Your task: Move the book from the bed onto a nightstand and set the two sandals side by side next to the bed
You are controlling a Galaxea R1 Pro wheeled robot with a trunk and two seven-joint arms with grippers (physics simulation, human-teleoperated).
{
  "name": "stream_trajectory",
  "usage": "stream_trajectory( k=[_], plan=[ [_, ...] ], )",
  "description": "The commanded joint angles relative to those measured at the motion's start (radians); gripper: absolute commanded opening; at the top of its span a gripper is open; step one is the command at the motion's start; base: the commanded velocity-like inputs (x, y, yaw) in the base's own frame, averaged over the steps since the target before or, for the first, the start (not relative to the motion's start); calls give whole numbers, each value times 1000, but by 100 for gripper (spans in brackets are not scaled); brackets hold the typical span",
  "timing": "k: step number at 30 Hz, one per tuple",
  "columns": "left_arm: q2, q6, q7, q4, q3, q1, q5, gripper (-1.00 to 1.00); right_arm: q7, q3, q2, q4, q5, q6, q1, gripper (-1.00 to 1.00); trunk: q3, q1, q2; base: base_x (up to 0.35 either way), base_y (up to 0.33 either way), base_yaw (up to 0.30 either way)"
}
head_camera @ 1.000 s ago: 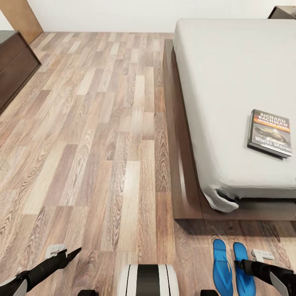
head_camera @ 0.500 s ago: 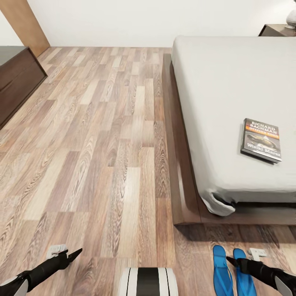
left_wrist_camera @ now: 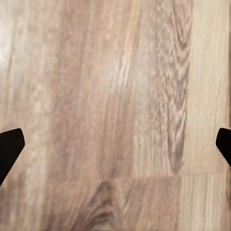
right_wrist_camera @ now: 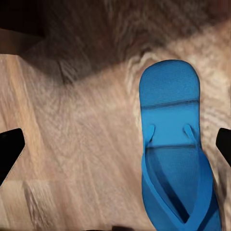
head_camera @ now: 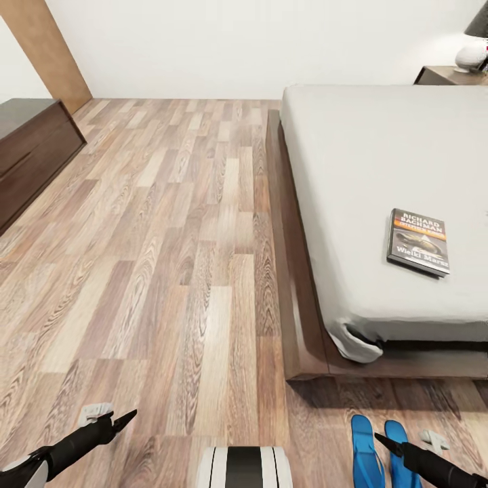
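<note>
Overhead, book [head_camera: 418, 241] on bed [head_camera: 352, 169]; wrist: sandal [right_wrist_camera: 175, 144]

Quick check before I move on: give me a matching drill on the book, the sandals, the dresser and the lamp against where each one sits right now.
Things:
1. book
2. sandals
3. dresser
4. lamp

Places:
A. on the nightstand beyond the bed's far corner
B. on the floor just past the bed's foot
C. on the grey mattress
D. at the head view's left edge

Pairs: 1-C, 2-B, 3-D, 4-A
</note>
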Motion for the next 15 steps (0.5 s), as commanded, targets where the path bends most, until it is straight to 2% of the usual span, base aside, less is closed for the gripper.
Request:
stream_trajectory(
  k=[1,4,6,8,10,13,15],
  plan=[
    [0,-3,-3,4,2,-1,0,100,8,9,0,5,-7,-6,-1,100,3,-1,0,0,0,0],
    [-1,-4,-3,41,-2,0,0,100,14,9,0,6,-8,-7,-1,100,15,-2,1,0,0,0],
    [-1,-24,-2,107,-7,1,-2,100,34,9,-1,7,-9,-5,-1,100,23,-3,1,0,0,0],
    [-1,-59,-3,134,-22,1,-2,100,96,9,-1,7,-9,-4,-1,100,30,-4,2,0,0,0],
    [-1,-86,-6,148,-62,1,-2,100,214,9,-2,7,-9,-3,-1,100,38,-5,2,0,0,0],
    [-7,-96,-18,152,-109,1,0,100,332,9,-4,6,-8,0,-1,100,50,-6,3,0,0,0],
    [-14,-98,-21,154,-124,1,1,100,364,10,-5,6,-8,-1,-1,100,58,-7,3,0,0,0]
  ],
)
